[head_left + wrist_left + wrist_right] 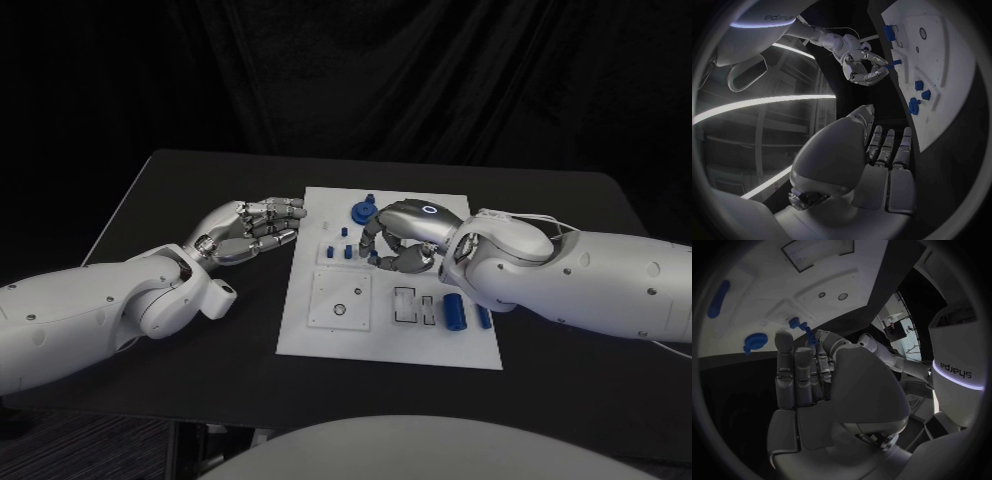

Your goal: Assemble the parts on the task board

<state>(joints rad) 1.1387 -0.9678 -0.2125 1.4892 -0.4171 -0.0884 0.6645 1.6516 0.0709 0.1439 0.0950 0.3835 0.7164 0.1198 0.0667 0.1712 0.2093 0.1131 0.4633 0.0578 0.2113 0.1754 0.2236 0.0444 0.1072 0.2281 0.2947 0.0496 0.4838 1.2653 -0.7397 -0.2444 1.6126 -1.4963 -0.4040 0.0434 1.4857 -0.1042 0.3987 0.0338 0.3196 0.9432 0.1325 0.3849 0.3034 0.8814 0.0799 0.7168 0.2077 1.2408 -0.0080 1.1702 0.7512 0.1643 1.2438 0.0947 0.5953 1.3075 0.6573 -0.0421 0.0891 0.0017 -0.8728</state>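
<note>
Nearest you, the two white arms reach in over the black tabletop [173,180], one from each side edge. Your task board [389,345] lies flat in the middle of the tabletop, its long sides running from the near edge toward the far edge.

Your left robot hand [253,232] hovers over bare tabletop just beside the board's left edge, near its far-left corner. You can see its fingers slightly apart and curled only a little, with nothing in them.

Your right robot hand [397,240] sits over the far half of the board, fingers curled downward. In the left wrist view it [864,65] pinches a small blue part [894,63] at its fingertips, held off the board's surface.

On the board, you have a round blue part [361,211] by the far edge, a row of small blue pieces [342,252] just left of the right robot hand, and a long blue cylinder [453,311] lying near the right edge, close under the right forearm.
</note>
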